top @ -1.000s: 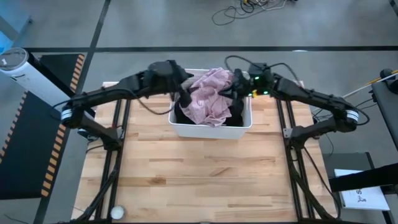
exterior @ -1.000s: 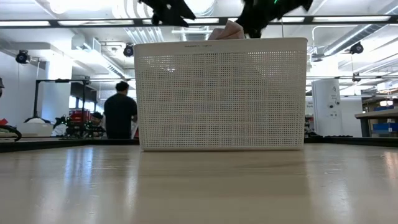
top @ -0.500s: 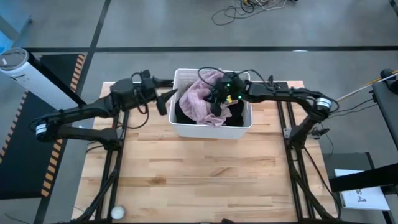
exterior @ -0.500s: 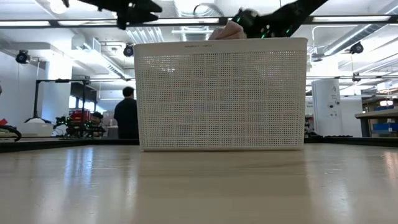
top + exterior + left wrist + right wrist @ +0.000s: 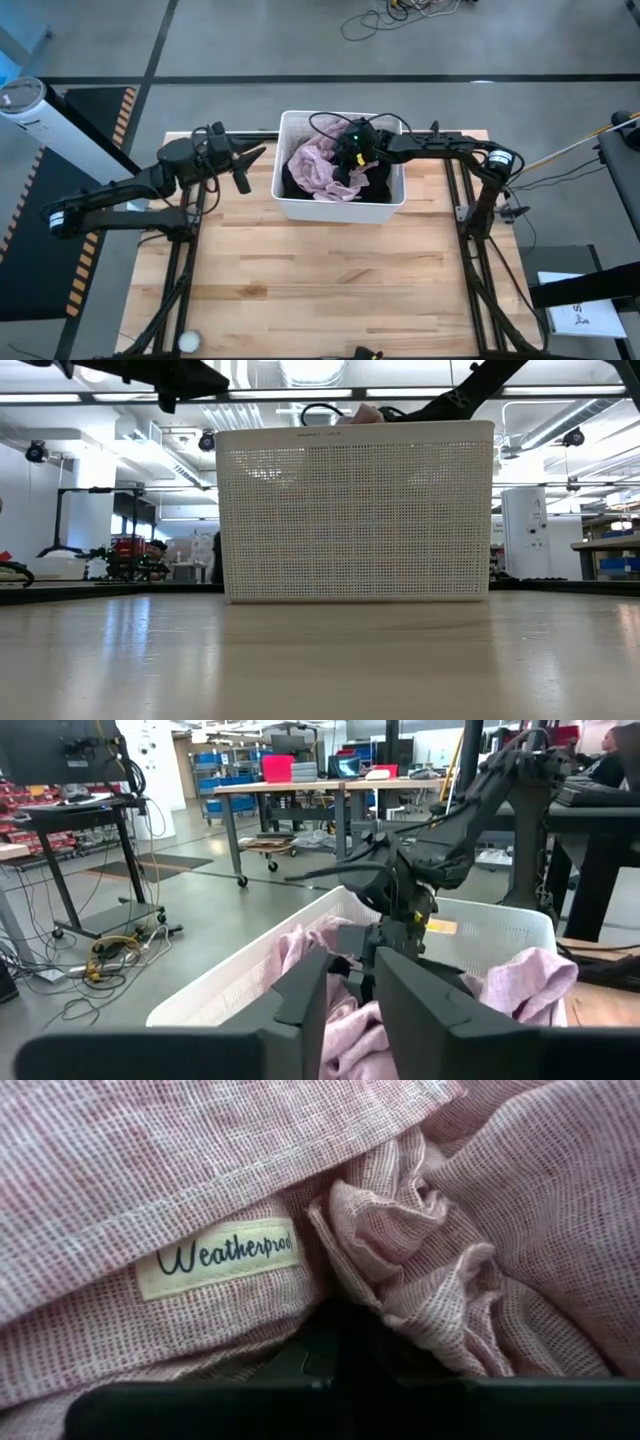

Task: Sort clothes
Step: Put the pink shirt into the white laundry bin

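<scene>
Clothes, a crumpled pale pink woven garment (image 5: 320, 168) lying over dark fabric (image 5: 378, 184), fill a white perforated plastic basket (image 5: 340, 208) at the far middle of the wooden tabletop (image 5: 320, 280). The right end effector (image 5: 347, 168), raised above the basket a second ago, has dropped into the pile and is clenched on a bunched fold of the pink garment, whose sewn label shows close by. The left end effector (image 5: 243, 166) has pulled back out of the basket and now hangs beside its left wall, its fingers narrowing and grasping nothing. Judging from this, the pink piece is being put down in the basket.
</scene>
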Available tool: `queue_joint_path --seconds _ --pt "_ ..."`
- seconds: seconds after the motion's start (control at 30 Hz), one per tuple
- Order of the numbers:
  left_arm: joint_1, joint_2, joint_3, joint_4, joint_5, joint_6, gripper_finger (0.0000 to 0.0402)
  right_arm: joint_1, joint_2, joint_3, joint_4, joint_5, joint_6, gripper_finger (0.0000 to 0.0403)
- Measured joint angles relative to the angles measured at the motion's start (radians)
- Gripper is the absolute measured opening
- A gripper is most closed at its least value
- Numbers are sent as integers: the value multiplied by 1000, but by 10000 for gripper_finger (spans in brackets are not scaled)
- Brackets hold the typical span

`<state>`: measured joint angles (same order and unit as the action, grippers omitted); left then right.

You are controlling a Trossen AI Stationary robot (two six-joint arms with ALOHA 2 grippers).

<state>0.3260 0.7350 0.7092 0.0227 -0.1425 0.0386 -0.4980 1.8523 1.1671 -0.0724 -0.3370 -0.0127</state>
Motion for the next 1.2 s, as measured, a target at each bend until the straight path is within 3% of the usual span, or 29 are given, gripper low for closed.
queue_joint_path --seconds 0.4,0.97,1.2 --pt "0 -41 -21 -81 2 0 32 0 -17 -2 -27 12 -6 0" --pt "0 -44 -21 -93 2 3 19 13 -412 20 -171 18 -50 0" --pt "0 -49 -21 -92 2 3 19 77 -429 -89 -157 -2 -42 0"
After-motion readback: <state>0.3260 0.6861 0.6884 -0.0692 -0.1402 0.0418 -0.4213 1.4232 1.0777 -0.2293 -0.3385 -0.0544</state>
